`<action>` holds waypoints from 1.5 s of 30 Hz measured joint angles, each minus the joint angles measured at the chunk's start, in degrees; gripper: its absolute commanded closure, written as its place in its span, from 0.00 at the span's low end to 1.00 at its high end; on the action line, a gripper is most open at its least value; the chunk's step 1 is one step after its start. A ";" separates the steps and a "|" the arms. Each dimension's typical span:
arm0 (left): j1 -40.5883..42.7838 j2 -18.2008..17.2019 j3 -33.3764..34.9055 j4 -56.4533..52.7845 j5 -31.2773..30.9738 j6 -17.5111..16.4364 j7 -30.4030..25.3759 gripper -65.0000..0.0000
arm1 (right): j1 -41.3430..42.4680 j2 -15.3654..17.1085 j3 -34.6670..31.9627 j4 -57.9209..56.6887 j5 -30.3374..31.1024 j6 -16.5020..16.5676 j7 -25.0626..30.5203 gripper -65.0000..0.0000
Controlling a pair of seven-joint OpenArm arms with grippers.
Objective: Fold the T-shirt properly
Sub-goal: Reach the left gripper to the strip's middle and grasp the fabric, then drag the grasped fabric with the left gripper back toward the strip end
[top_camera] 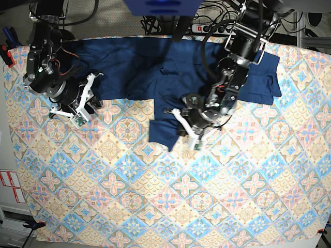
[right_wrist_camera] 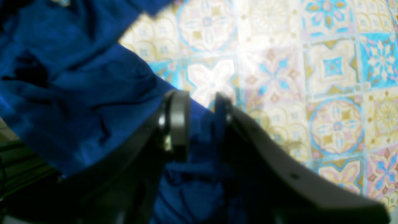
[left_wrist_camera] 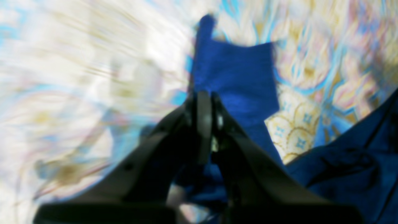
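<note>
a: where do we see the t-shirt [top_camera: 155,67]?

b: we see it spread along the far edge of the patterned cloth [top_camera: 155,206], dark blue, with one sleeve end [top_camera: 164,132] reaching down toward the middle of the table.

a: and our left gripper [left_wrist_camera: 207,102]?

b: in its wrist view we see the fingers clenched together, a flap of blue fabric pinched between them and standing up past the tips. the picture is smeared.

a: our right gripper [right_wrist_camera: 202,105]?

b: it sits at the shirt's edge, on the base view's left. we see a gap between the fingers with blue fabric lying in it, but we cannot tell whether they grip it.
</note>
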 measured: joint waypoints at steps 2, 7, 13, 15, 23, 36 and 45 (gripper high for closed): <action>4.04 -1.09 -3.54 5.81 0.04 -0.20 0.04 1.00 | -0.02 0.00 -0.15 -0.04 -0.09 0.04 -0.11 0.79; 15.21 -3.52 -9.81 21.16 0.11 -0.26 0.85 1.00 | -0.15 -0.04 -0.37 -0.09 -0.33 0.04 -0.17 0.79; 26.84 -3.96 -18.05 33.75 0.02 -0.39 0.72 1.00 | -0.09 0.02 -0.46 -0.09 -0.15 0.04 0.02 0.79; 29.77 -3.98 -20.65 35.82 0.11 -0.31 0.90 1.00 | -0.11 0.00 -0.46 -0.09 -0.24 0.04 -0.04 0.79; 37.29 -3.93 -29.49 39.65 0.31 -0.52 0.42 1.00 | -0.11 0.00 -0.44 -0.11 -0.15 0.04 0.00 0.79; 41.83 -3.80 -39.63 39.76 0.35 -0.55 0.39 1.00 | 0.20 0.04 -0.44 -0.11 -0.17 0.04 -0.02 0.79; 42.32 -3.58 -41.44 39.67 0.11 -0.96 8.74 0.73 | 0.22 0.00 -0.50 -0.11 -0.15 0.04 0.00 0.79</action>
